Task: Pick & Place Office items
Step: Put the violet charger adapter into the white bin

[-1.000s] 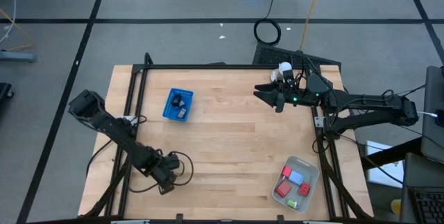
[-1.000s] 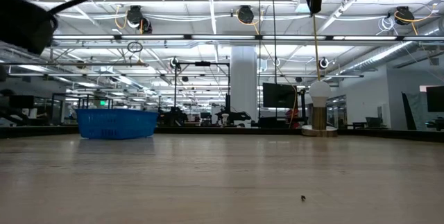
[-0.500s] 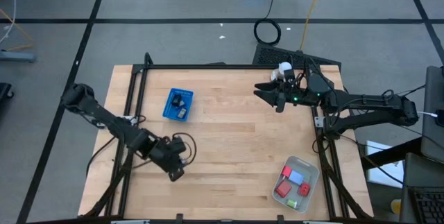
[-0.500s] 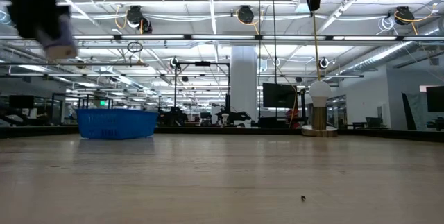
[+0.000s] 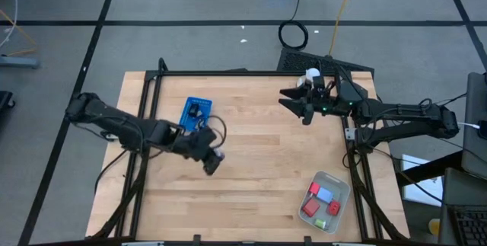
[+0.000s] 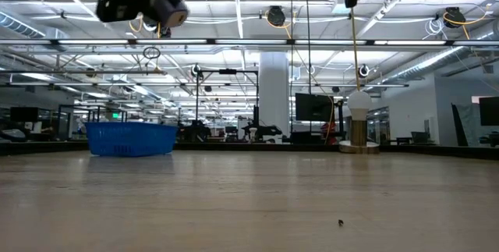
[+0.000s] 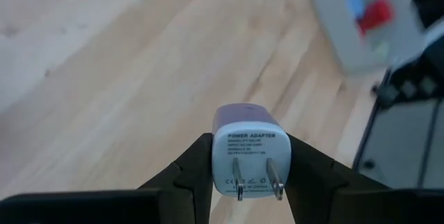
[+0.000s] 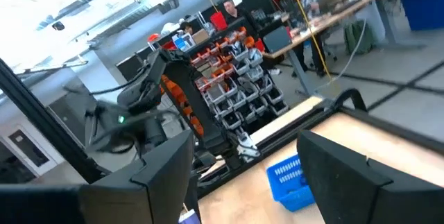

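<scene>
I have two arms over the wooden table. The left gripper is in the air above the middle-left part of the table, just beside the blue basket, and its jaws are clamped on one white power adapter. In the left wrist view I see the adapter's two metal pins pointing toward the camera and a printed label on its face; one dark finger presses on each side of it. From the low view this gripper is high above the table surface, not touching it.

The right gripper hangs over the far right part of the table, near the white stand with a round knob. Its jaws are apart and hold nothing; in the right wrist view the two fingers stand wide with free space between them.

There are two containers. The blue basket has at least one dark piece and one pale piece inside; I cannot count more exactly. The clear tray is at the near right corner, well apart from both grippers. In it I count three red pieces, one blue piece and one small green piece
</scene>
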Available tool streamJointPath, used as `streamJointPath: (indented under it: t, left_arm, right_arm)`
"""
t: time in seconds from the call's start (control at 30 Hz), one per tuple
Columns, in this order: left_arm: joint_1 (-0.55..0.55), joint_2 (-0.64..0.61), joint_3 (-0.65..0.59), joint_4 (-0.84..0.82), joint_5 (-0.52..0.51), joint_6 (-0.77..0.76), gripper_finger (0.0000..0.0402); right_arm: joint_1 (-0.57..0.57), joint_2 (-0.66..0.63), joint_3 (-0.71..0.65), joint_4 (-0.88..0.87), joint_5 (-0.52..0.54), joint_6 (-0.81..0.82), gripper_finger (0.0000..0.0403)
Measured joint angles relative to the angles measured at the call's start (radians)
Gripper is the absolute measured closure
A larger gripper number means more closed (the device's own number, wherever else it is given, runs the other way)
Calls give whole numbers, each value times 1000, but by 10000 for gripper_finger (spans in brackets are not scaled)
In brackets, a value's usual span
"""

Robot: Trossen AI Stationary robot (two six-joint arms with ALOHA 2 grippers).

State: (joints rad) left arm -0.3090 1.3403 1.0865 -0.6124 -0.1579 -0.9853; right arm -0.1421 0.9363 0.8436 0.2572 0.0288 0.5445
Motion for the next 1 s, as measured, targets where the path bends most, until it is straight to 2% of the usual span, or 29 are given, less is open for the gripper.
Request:
streamJointPath:
  t: [0.23, 0.5, 1.0]
  left_arm:
    - [141, 0, 58, 136, 45, -91, 266]
    - [296, 0, 71, 349, 171, -193, 266]
    - [519, 10, 71, 618, 300, -372, 266]
  right_arm:
    - [0, 0, 0, 13, -3, -141, 151]
    - [0, 0, 0, -24, -7, -254, 150]
    - [0, 0, 0, -31, -34, -350, 150]
